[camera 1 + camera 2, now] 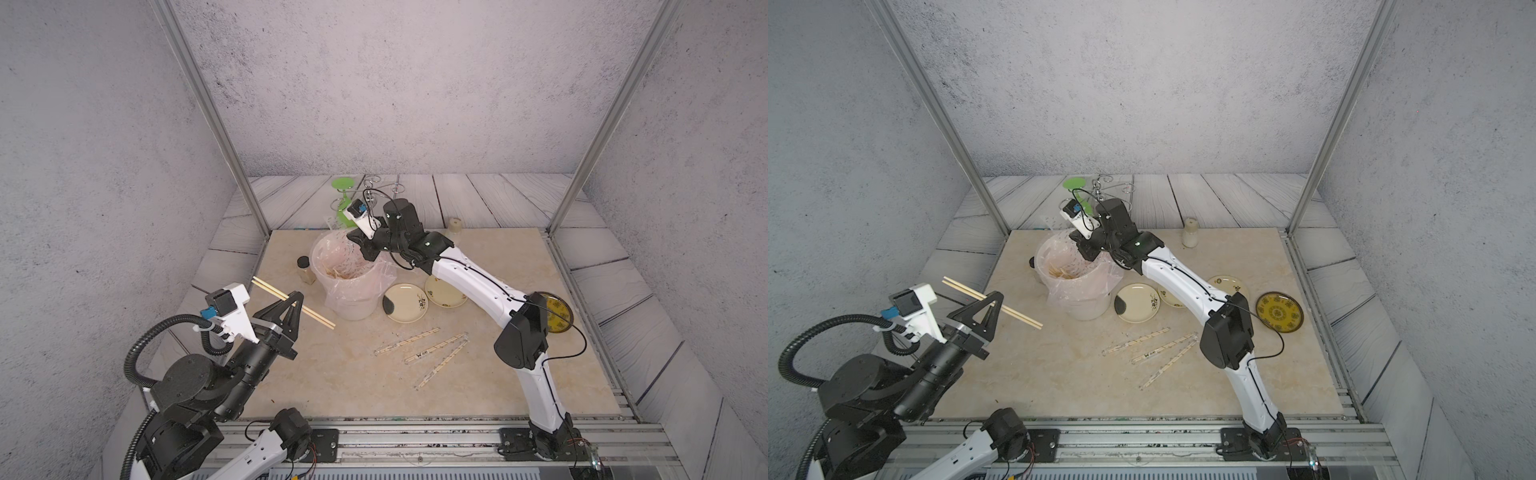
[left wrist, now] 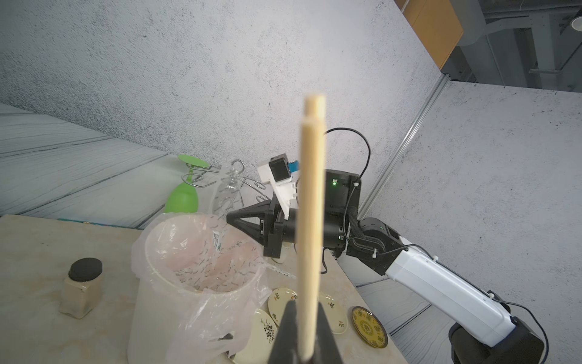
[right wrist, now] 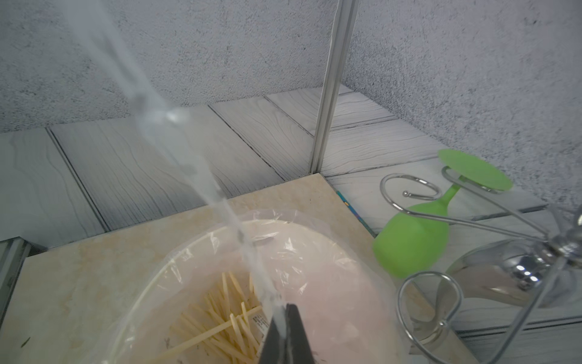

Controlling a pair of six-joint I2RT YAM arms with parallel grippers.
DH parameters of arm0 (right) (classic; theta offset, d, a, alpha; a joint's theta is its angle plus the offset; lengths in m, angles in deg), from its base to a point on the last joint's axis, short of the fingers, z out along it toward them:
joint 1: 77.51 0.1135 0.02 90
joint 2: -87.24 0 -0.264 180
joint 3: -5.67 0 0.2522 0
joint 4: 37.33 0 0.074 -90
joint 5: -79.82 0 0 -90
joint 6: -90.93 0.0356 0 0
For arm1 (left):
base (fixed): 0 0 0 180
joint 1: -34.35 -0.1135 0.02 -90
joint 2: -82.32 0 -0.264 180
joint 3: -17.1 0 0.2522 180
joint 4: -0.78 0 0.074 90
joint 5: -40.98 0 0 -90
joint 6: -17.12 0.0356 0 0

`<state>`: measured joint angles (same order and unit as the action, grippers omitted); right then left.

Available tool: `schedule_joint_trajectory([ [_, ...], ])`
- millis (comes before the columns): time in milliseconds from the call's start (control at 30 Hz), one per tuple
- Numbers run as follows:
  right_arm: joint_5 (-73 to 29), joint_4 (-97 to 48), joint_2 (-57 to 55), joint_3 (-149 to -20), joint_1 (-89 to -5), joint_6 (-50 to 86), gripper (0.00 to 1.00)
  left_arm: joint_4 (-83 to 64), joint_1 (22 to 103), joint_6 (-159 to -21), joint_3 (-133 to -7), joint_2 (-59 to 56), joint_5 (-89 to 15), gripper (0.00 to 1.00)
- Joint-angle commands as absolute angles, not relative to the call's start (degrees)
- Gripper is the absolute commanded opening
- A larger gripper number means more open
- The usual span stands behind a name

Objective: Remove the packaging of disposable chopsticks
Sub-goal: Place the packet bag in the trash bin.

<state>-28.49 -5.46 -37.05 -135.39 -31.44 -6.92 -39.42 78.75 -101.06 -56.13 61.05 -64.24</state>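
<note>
Chopsticks sit clamped in left gripper, packaging in right gripper.

- Tabletop: beige, marble-look slab.
- White bucket: upright, lined with a pinkish see-through bag folded over its rim.
- Small jar with black lid: just beside the bucket.
- Cream plate with dark flower print: near the bucket.
- Second cream plate: just beside the first, partly hidden.
- Yellow plate with dark pattern: near the slab's edge.
- Pale little jar: at the back edge.
- Green wine glass: tilted bowl-down, hung by its foot on a chrome wire rack.
</note>
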Motion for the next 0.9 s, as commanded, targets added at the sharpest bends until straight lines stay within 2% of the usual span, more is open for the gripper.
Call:
schedule_joint_trajectory([
  [0,-30.84,-4.85,-37.73,-136.08,-31.19,-5.48,0.17,-39.32,78.41,-99.72,-55.6,61.5,-65.28,0.0],
  [133,-29.11,-5.29,-35.16,-134.78,-31.11,-5.32,0.44,-39.15,78.42,-99.62,-55.29,61.43,-65.45,0.0],
  [233,-27.55,-4.62,-33.26,-134.96,-31.19,-4.74,0.47,-38.99,78.47,-99.58,-55.2,61.08,-65.46,0.0],
  [300,-25.98,-3.88,-32.24,-134.98,-31.18,-3.86,0.52,-38.78,78.42,-99.51,-55.35,60.75,-65.28,0.0],
  [867,-12.2,21.76,-31.47,-142.63,-31.16,-4.53,0.52,-40.45,78.44,-99.76,-55.99,59.31,-65.35,0.0],
])
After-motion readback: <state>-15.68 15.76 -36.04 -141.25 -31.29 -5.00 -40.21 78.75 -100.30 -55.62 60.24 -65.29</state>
